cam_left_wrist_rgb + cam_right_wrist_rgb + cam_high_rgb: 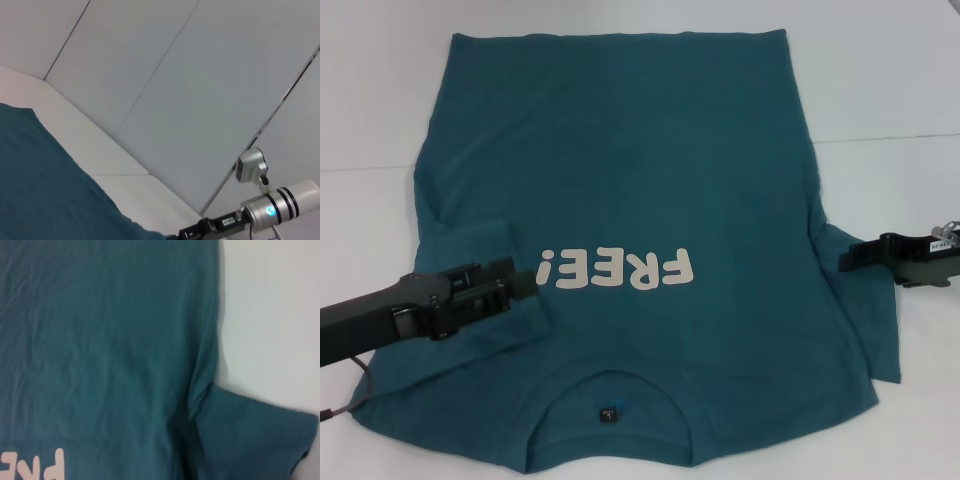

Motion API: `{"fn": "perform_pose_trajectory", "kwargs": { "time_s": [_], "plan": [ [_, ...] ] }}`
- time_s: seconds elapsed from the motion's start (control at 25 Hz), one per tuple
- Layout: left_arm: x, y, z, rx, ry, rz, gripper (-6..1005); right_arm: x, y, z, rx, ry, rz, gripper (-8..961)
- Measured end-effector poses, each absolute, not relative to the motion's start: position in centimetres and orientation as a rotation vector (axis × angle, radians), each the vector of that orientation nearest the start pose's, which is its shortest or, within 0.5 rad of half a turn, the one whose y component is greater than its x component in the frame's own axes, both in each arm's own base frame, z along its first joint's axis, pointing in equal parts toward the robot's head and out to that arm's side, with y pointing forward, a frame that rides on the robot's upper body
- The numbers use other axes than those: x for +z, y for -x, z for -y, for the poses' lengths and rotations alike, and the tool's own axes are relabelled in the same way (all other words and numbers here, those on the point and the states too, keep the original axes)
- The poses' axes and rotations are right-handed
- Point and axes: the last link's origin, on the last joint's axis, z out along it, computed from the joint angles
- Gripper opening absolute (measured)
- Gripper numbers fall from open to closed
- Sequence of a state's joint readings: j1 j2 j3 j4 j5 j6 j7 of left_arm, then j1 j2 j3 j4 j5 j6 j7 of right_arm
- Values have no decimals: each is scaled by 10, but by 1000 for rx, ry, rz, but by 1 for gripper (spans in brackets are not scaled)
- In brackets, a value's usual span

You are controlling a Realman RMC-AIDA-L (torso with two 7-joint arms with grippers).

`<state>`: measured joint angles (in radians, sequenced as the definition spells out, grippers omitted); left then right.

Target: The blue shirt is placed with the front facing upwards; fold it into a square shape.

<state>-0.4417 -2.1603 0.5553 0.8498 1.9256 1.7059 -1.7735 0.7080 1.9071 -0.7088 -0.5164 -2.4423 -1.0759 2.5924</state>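
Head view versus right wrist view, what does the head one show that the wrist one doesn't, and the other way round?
Only the head view shows the whole "FREE!" lettering, the round neck with its small dark label, the left tool over the left sleeve, and the right tool at the shirt's right edge. Only the right wrist view shows the right sleeve's seam creases up close. Both show the dark teal-blue cotton T-shirt on the white table.

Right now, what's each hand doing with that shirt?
Left hand over the folded-in sleeve, beside the lettering. Right hand at the opposite edge, near the armpit. Dark teal-blue cotton T-shirt flat, front up, collar nearest the robot. Nothing in the way.
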Motion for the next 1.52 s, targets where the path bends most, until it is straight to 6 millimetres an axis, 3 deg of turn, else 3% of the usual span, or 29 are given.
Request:
{"fn": "perform_pose_trajectory", "kwargs": {
  "time_s": [0.44,0.88,1.16,1.52],
  "plan": [
    [29,252,-310,-1059,2511,1064,580,46,-323,-404,214,1876,-1823,495],
    [29,252,-309,-1063,2513,1072,581,49,-323,-405,213,1877,-1816,33],
    [31,252,-309,-1074,2504,1092,580,65,-321,-411,217,1867,-1784,17],
    [33,254,-310,-1076,2491,1122,580,93,-297,-432,135,1897,-1683,22]
  ]
}}
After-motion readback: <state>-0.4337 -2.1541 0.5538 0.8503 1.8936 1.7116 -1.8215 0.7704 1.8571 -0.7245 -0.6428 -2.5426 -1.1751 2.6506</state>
